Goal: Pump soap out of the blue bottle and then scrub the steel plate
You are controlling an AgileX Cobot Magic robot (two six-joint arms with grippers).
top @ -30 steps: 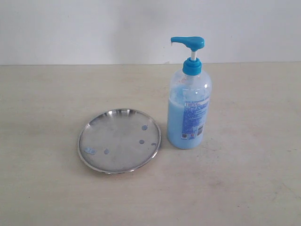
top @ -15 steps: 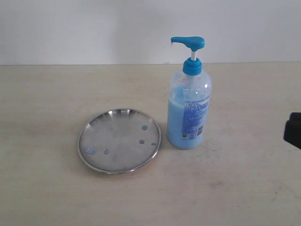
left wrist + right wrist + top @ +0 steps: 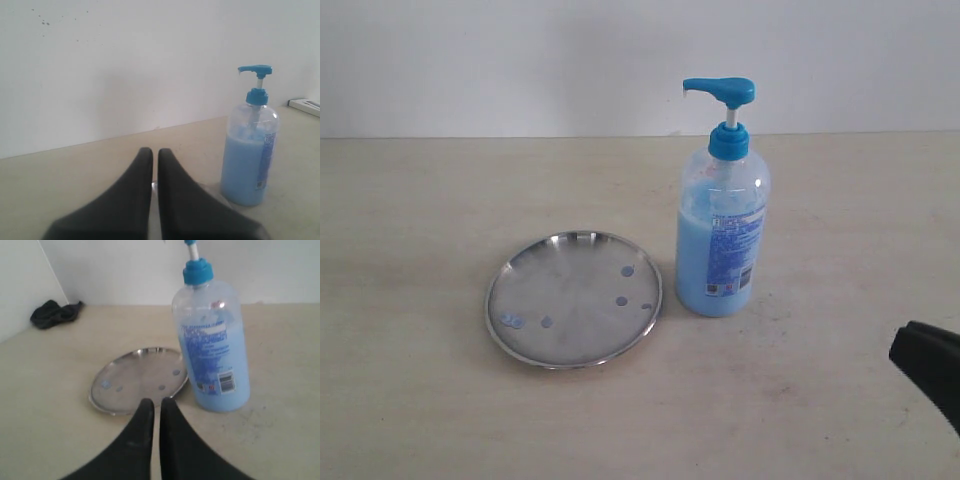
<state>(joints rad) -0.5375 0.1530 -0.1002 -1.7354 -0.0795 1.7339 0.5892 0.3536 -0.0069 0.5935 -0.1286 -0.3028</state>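
Observation:
The blue bottle (image 3: 722,240) stands upright on the table, about two-thirds full of light blue soap (image 3: 698,265), its pump head (image 3: 720,92) up. Just left of it lies the steel plate (image 3: 573,298), dotted with small blue drops (image 3: 621,300). My right gripper (image 3: 928,365) shows as a black shape at the lower right edge, apart from both. In the right wrist view the right gripper (image 3: 156,402) is shut and empty, with the plate (image 3: 140,377) and bottle (image 3: 212,355) just beyond its tips. The left gripper (image 3: 155,152) is shut and empty, the bottle (image 3: 248,165) beside it.
A black cloth (image 3: 54,313) lies crumpled in the far corner by the wall. A flat white object (image 3: 305,105) rests at the table's edge in the left wrist view. A pale wall backs the beige table (image 3: 430,200).
The right gripper has entered the exterior view from the right edge and moved lower and further in. Bottle and plate have not moved.

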